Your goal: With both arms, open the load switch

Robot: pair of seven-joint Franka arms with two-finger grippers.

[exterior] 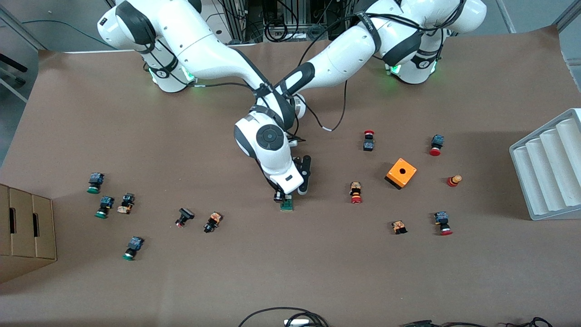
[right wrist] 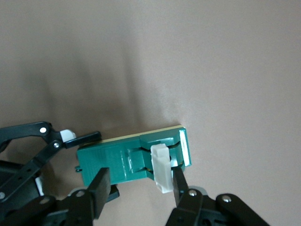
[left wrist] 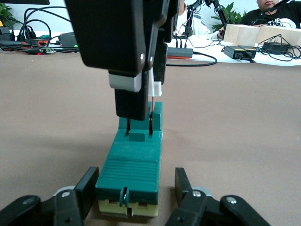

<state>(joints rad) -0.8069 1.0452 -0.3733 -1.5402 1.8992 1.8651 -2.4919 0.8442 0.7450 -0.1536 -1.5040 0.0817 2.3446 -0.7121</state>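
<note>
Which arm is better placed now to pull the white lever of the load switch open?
The right. The right gripper has its fingers around the white lever, while the left gripper clamps the load switch body, steadying it.

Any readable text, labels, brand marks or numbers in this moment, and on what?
None can be read.
Left arm's link: a dark strip of print, too small to read.
Arm bases: a round logo mark, no letters legible.
Load switch: no lettering visible.
Orange box: no marking.
</note>
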